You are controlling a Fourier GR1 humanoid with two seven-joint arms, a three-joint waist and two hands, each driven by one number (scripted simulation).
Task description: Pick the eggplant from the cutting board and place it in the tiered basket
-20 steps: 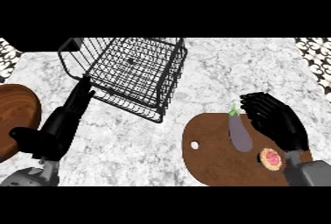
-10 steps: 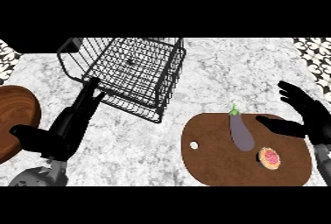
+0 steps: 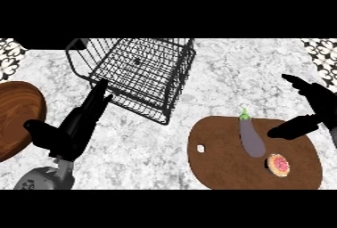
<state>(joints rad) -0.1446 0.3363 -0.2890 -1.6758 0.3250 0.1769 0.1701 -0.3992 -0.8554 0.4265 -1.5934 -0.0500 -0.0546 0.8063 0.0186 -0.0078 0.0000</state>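
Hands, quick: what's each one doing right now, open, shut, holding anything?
Left hand: open, fingers straight, holding nothing.
Right hand: open beside the eggplant, holding nothing.

A purple eggplant (image 3: 251, 139) lies on the brown cutting board (image 3: 220, 167), stem toward the wire tiered basket (image 3: 141, 71), which stands tilted on the marble counter (image 3: 230, 71). The right hand (image 3: 321, 107) hangs spread just right of the eggplant, its thumb near but apart. A small round pink-centred item (image 3: 279, 164), perhaps a fruit slice, sits beside the eggplant. The left hand (image 3: 71, 130) stretches straight fingers to the basket's lower rim, next to a round wooden plate (image 3: 16, 116).
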